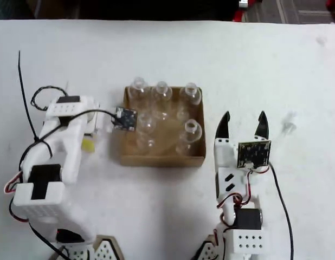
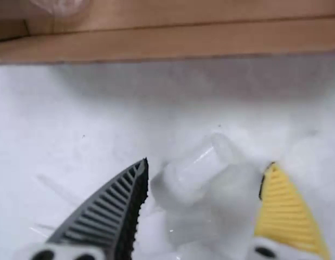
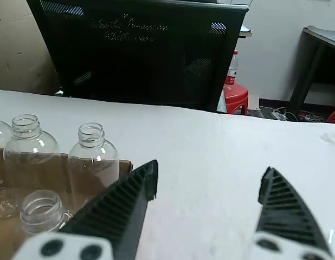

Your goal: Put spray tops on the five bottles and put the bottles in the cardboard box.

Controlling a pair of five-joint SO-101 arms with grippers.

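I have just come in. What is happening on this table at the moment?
Five clear bottles stand in the cardboard box, all without tops. The left gripper is low at the table beside the box, jaws open around a clear spray top. The right gripper hangs open on the box's other side, holding nothing.

One cardboard box (image 1: 162,160) sits on the table (image 1: 156,49), and it holds five clear bottles. Three of them stand along the box's far edge (image 1: 138,88) (image 1: 161,91) (image 1: 192,94), one is near its middle (image 1: 146,125) and one is by its right edge (image 1: 192,130). All five have open necks. One clear spray top (image 2: 203,173) lies on the table just beside the box. One more small clear piece (image 1: 289,125) lies toward the table's right edge, too faint to identify. There are two arms.
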